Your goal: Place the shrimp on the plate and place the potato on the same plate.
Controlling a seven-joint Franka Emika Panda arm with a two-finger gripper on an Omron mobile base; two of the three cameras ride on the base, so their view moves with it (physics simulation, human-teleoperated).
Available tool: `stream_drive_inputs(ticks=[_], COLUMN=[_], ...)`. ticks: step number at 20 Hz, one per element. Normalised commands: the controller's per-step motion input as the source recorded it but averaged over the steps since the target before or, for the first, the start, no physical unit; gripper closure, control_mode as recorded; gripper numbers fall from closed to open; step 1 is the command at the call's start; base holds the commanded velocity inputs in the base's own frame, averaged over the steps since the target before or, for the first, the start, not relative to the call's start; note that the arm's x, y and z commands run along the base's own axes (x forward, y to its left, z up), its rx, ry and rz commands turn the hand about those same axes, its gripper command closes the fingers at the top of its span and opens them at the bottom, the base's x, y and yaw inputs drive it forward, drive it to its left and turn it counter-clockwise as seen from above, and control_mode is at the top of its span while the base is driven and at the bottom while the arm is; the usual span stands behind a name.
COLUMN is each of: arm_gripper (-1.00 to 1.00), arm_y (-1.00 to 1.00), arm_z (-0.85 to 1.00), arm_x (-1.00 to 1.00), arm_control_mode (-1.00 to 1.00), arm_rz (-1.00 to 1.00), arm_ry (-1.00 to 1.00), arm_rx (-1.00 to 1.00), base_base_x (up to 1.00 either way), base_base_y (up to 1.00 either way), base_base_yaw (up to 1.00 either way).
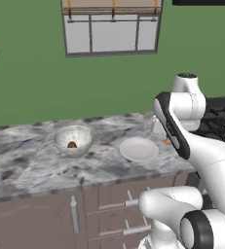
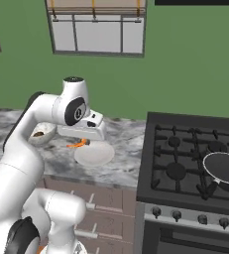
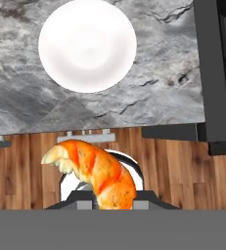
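Note:
My gripper (image 2: 81,141) is shut on the shrimp (image 3: 92,171), a bright orange crescent that hangs between the fingertips in the hand view. It also shows as an orange speck (image 1: 167,141) just right of the plate (image 1: 139,149), beside the arm. The off-white plate (image 3: 87,45) lies bare on the marble counter, and the shrimp (image 2: 76,144) hovers at its edge. The potato (image 1: 71,144), a small brown lump, rests inside the grey-white bowl (image 1: 73,138) left of the plate.
A black gas stove (image 2: 195,163) stands right of the counter with a dark frying pan (image 2: 225,167) on it. The marble counter (image 1: 26,160) stretches left of the bowl. Drawers (image 1: 123,214) sit below, and a window (image 1: 111,29) is in the green wall.

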Motion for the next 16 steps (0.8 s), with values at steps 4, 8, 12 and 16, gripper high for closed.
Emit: stream_drive_inputs(ticks=[4,8,12,16], arm_gripper=[1.00,1.00,1.00,1.00], arm_y=[0.00,0.00,0.00,0.00], arm_z=[0.00,0.00,0.00,0.00], arm_x=[0.00,0.00,0.00,0.00], arm_control_mode=[1.00,1.00,1.00,1.00], arm_rz=[0.00,0.00,0.00,0.00], arm_ry=[0.00,0.00,0.00,0.00], arm_rx=[0.00,0.00,0.00,0.00], base_base_x=[0.35,0.18,0.32,0.54], base_base_y=[0.32,0.41,0.26,0.02], base_base_yaw=[0.00,0.00,0.00,0.00])
